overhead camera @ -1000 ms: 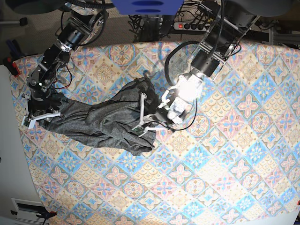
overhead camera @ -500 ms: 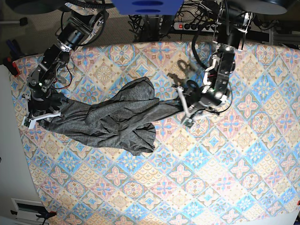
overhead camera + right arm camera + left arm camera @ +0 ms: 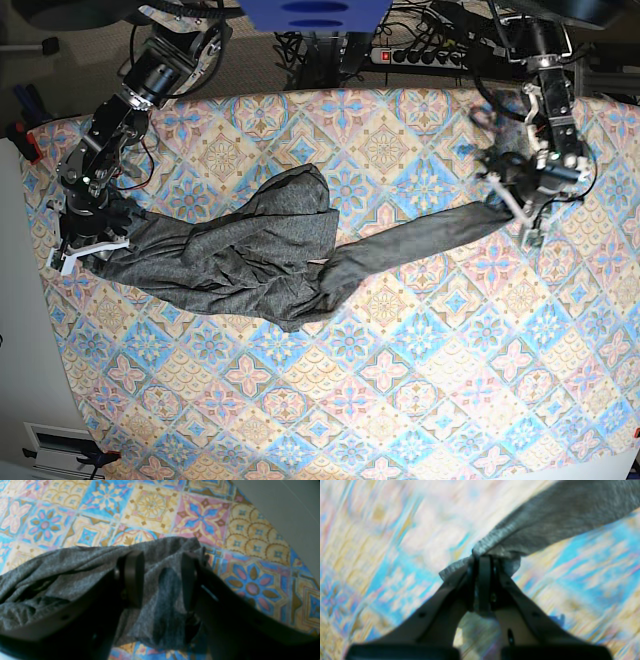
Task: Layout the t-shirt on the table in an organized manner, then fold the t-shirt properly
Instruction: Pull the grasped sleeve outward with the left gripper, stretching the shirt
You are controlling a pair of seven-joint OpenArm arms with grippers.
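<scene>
On the bench [image 3: 420, 400] with bright tiles, grey t-shirt [image 3: 240, 260] bunched near one side, one long part pulled out, left pincer [image 3: 512, 208] pinched tight on its end, right pincer [image 3: 90, 240] part open above the other end.

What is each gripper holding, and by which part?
Left gripper pinches the t-shirt's stretched-out edge. Right gripper stands part open above a bunched end near the table edge, holding nothing.
</scene>
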